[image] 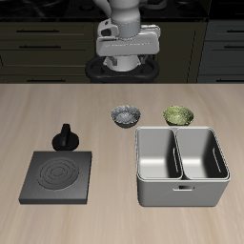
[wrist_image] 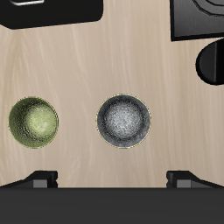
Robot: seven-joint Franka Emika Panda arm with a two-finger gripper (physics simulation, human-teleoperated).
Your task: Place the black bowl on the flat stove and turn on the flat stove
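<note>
Black bowl (image: pixel 125 115): sits upright on the bench (image: pixel 105 129), back of the middle, just behind the grey tray; in the wrist view (wrist_image: pixel 123 121) it lies almost straight under the camera.
Handling: judged light and stiff, with a thin rim and a glossy speckled inside; likely slippery, so a pinch over one side of the rim, one finger inside and one outside, looks the surest hold.
Neighbour bowl: the green-yellow patterned bowl (image: pixel 178 115) stands beside it, apart, not touching (wrist_image: pixel 34 122).
Flat stove (image: pixel 56 176): nearer the bench's front edge, well apart from the black bowl, its ringed top bare.
Knob (image: pixel 66 139): small, black, at the stove's back edge, toward the bowl.
Tray (image: pixel 181 167): grey, two compartments, both holding nothing.
Pincer (image: pixel 128 69): high above the bench's back, touching nothing; fingertips (wrist_image: pixel 42 180) stand wide apart and hold nothing.
Progress: bowl not yet lifted, stove not yet switched on.
</note>
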